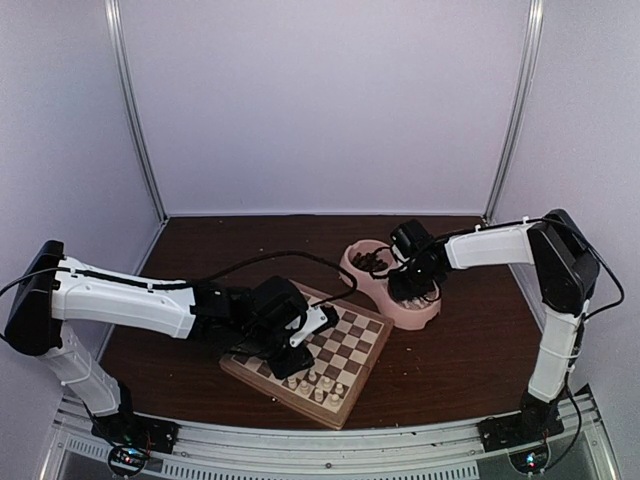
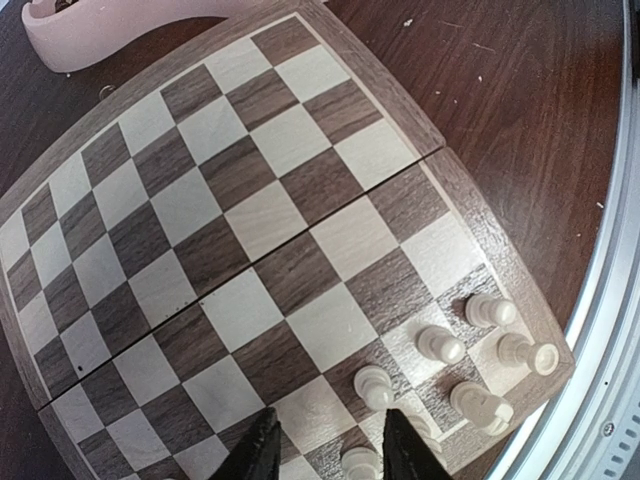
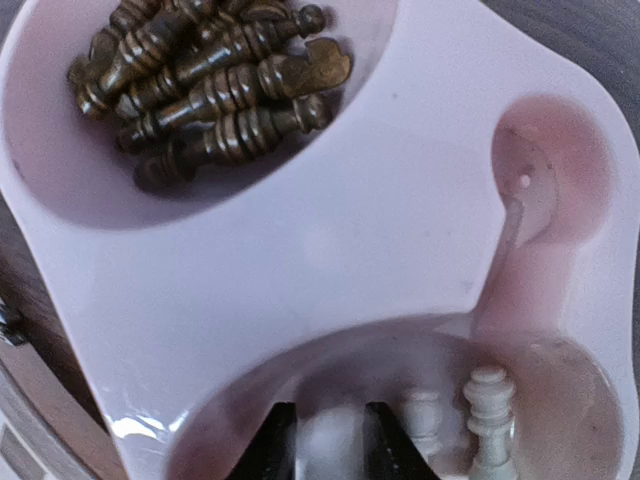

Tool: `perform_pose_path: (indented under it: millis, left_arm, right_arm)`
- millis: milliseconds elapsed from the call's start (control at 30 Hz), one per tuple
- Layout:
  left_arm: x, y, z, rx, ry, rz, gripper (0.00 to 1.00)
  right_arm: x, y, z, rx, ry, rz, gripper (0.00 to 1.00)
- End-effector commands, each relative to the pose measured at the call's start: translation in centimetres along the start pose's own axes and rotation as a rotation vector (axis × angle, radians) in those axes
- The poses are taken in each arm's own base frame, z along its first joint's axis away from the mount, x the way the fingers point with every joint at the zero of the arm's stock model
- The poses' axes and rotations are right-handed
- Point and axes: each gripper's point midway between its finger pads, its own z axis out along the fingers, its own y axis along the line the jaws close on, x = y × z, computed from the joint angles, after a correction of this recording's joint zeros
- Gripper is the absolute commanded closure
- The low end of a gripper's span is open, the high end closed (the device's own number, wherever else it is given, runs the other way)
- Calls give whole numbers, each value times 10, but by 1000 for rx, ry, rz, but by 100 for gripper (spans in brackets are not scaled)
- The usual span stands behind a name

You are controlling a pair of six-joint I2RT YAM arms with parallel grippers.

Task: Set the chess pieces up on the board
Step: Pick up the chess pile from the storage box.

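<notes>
Your board [image 1: 355, 340] lies under the left gripper [image 2: 330, 420], its fingers released, with the pink bowl [image 3: 330, 250] under the right gripper [image 3: 330, 410], which grasps a blurred cream piece [image 3: 330, 445]. Cream chess pieces [image 2: 440, 345] stand just right of the left fingers.

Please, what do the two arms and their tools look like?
The left arm and right arm have white links with black joints. Black cables run along them. The left tool and right tool are black, each with two dark fingers.
</notes>
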Motion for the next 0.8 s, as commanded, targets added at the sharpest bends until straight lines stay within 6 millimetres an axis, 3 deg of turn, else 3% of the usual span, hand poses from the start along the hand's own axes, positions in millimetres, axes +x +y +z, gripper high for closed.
perform_pose_path:
  millis: [0, 233, 400, 767]
  left_arm:
    - [-10, 0, -8, -9, -56, -8, 63]
    - [-10, 0, -8, -12, -57, -10, 63]
    - [-11, 1, -8, -15, -58, -10, 64]
    - [-11, 2, -8, -19, -60, -12, 63]
  right_arm:
    - [11, 2, 4, -15, 43, 2, 80]
    - [-9, 2, -37, -59, -115, 19, 83]
    - [-15, 1, -55, -83, -185, 26, 83]
    - [-20, 6, -69, -129, -239, 24, 84]
